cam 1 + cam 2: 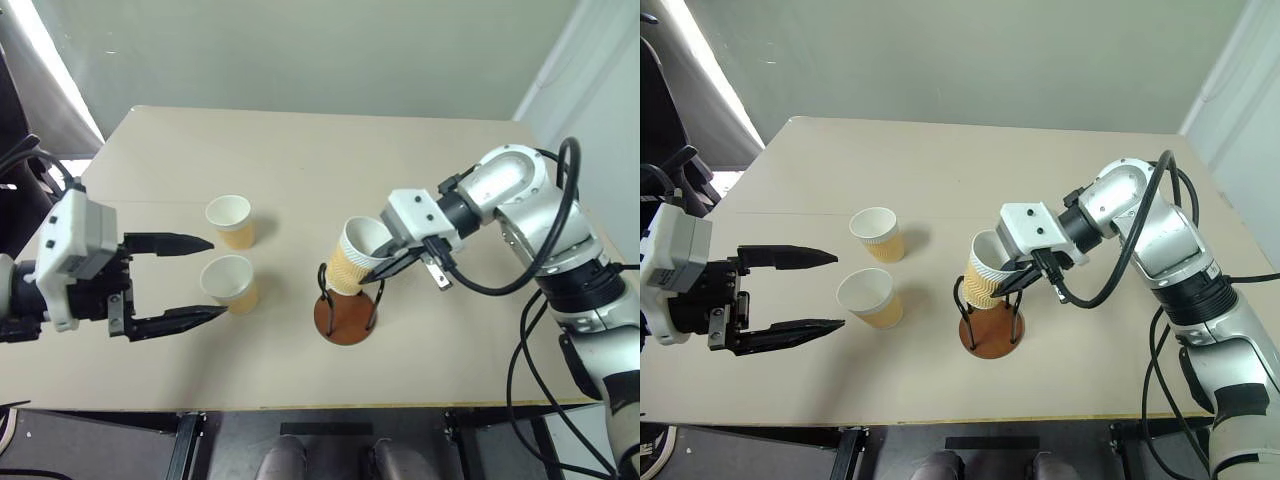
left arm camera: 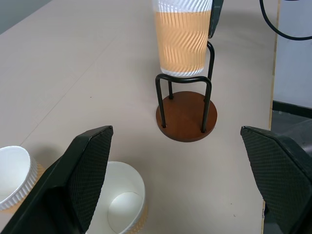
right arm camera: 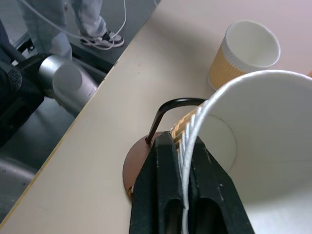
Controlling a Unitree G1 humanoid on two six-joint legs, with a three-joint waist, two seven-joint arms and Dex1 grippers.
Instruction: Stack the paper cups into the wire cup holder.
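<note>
On a pale beige desk [image 1: 300, 170] stands a wire cup holder [image 1: 346, 312]: a round reddish-brown disc carrying two thin black wire loops. The right end effector [image 1: 383, 262] pinches the rim of one paper cup [image 1: 355, 257], one finger inside and one outside, and holds it tilted with its lower part between the loops, its bottom clear of the disc. The right wrist view makes the grip plain: the two black fingers [image 3: 165, 195] lie nearly together with only the white rolled rim between them, and the smooth white inside of the cup opens beside them. That view also takes in a person's legs and shoes on the floor past the desk edge.

The left wrist view shows the held cup's tan-yellow ribbed wall, wavy in texture, hanging above the glossy disc with a gap under it. It also shows the fine cross-hatched pads of the left fingers [image 2: 87, 170].

The left end effector [image 1: 190, 281] is spread wide and holds nothing. A second cup [image 1: 229, 284] stands upright just past its fingertips, and a third [image 1: 231, 221] stands upright close behind that. Both are tapered, ribbed tan outside and white within.
</note>
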